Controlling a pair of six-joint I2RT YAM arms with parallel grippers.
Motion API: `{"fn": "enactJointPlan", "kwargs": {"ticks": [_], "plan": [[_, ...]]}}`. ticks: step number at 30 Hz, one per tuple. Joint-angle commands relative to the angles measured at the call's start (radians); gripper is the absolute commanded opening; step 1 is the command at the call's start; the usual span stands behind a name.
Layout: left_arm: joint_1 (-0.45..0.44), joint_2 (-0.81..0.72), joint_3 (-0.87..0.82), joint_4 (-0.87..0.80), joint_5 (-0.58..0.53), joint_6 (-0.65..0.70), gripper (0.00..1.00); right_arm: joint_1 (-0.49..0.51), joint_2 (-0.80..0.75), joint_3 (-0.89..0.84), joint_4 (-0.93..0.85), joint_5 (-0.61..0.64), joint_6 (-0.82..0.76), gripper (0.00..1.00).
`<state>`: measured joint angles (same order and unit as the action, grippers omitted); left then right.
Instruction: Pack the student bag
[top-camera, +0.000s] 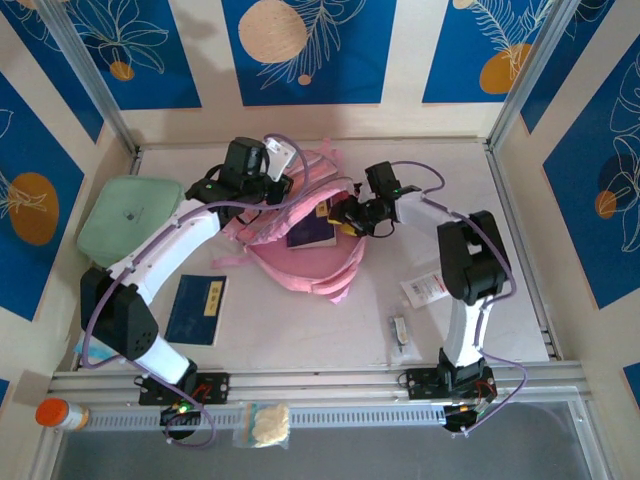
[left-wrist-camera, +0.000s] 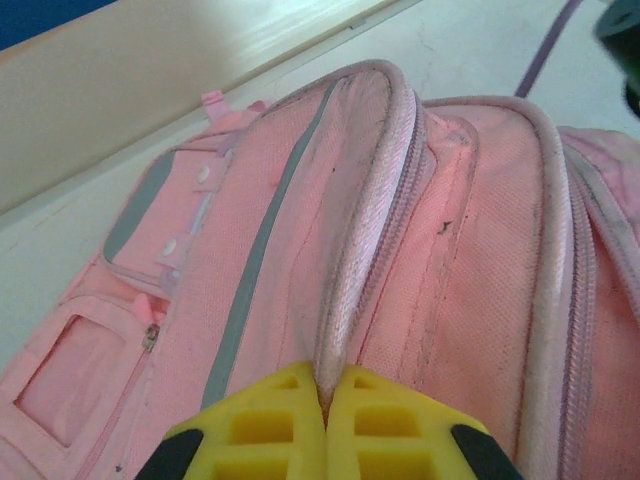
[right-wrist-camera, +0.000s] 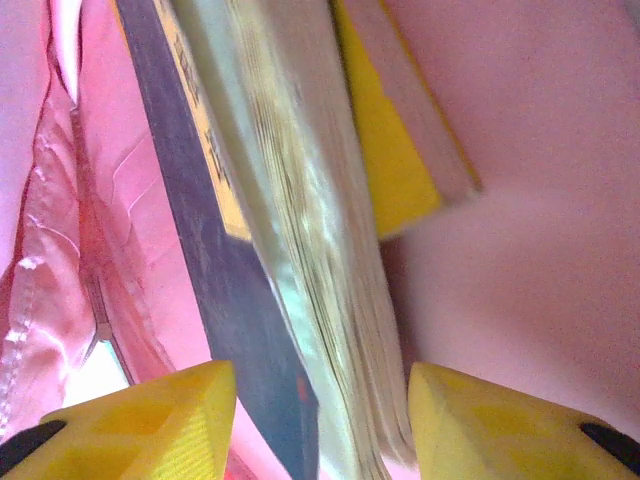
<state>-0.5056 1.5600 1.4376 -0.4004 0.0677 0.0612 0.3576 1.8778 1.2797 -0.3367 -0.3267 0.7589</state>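
Observation:
The pink student bag (top-camera: 305, 265) lies open in the middle of the table. My left gripper (top-camera: 270, 185) is at its far left rim, shut on the silvery-pink zipper edge (left-wrist-camera: 350, 280), which it pinches between its yellow fingertips (left-wrist-camera: 290, 410). My right gripper (top-camera: 345, 215) reaches into the bag's mouth from the right. Its jaws stand open, and a dark blue book (right-wrist-camera: 300, 250) sits edge-on between them (right-wrist-camera: 321, 375) with its pages showing. The same book (top-camera: 312, 232) lies partly inside the bag. A yellow-covered item (right-wrist-camera: 395, 170) rests behind it against the pink lining (right-wrist-camera: 540, 280).
A mint-green soft case (top-camera: 130, 220) lies at the far left. A blue booklet (top-camera: 197, 310) sits near the left arm. A white packet (top-camera: 425, 290) and a small item (top-camera: 399, 332) lie by the right arm. An orange-capped bottle (top-camera: 62, 413) and a clear pouch (top-camera: 262, 425) rest at the front rail.

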Motion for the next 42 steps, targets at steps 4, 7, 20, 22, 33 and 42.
{"fn": "enactJointPlan", "kwargs": {"ticks": [4, 7, 20, 22, 33, 42], "plan": [[0.015, -0.073, -0.002, 0.128, 0.061, -0.037, 0.00, 0.082, -0.192, -0.136, -0.059, 0.092, 0.037, 0.41], [0.016, -0.074, -0.010, 0.140, 0.063, -0.047, 0.00, 0.104, -0.153, -0.187, 0.058, 0.023, 0.121, 0.25], [0.016, -0.058, 0.019, 0.086, 0.081, -0.036, 0.00, 0.093, -0.012, -0.104, 0.271, 0.265, 0.180, 0.00], [0.017, -0.059, 0.014, 0.088, 0.090, -0.040, 0.00, 0.088, 0.007, -0.048, 0.268, 0.278, 0.154, 0.00], [0.016, -0.006, -0.015, 0.084, 0.098, -0.100, 0.00, 0.117, -0.206, -0.154, 0.166, 0.190, 0.073, 0.07], [0.017, 0.022, -0.082, -0.053, 0.182, -0.135, 0.32, 0.169, -0.556, -0.244, -0.183, 0.330, -0.027, 0.17]]}}
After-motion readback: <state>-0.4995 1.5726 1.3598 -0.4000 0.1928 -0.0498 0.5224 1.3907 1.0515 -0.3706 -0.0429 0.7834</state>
